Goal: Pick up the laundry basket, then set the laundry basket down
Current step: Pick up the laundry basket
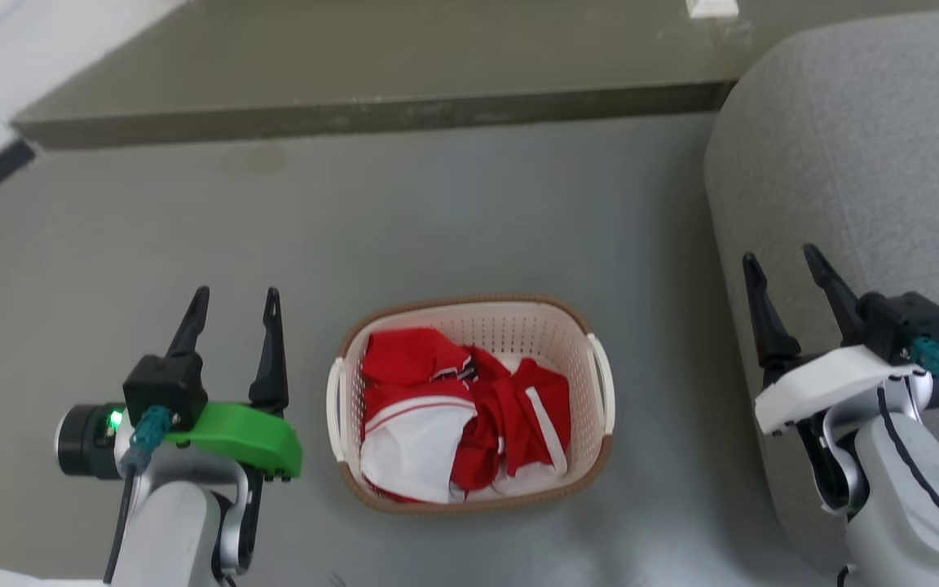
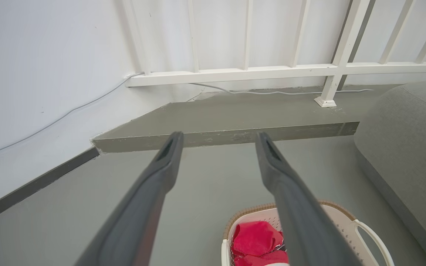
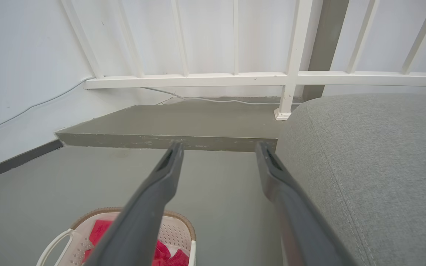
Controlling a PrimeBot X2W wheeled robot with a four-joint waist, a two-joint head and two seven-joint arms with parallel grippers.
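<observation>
Laundry basket (image 1: 510, 326) on the floor (image 1: 437, 212) (red clothes (image 1: 412, 359) inside). Left gripper (image 1: 237, 292), right gripper (image 1: 781, 254) flank it, fingers apart, empty

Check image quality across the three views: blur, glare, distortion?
Head view: even, soft light, faint shadow right of the laundry basket. Left wrist view: left gripper blurs toward the lens; railing bars splay, wide-angle. Right wrist view: right gripper blurs likewise; sofa weave is sharp.

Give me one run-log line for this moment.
phase: before pickup | laundry basket: on floor, clothes inside | left gripper: open, apart from basket | right gripper: open, apart, near grey sofa
</observation>
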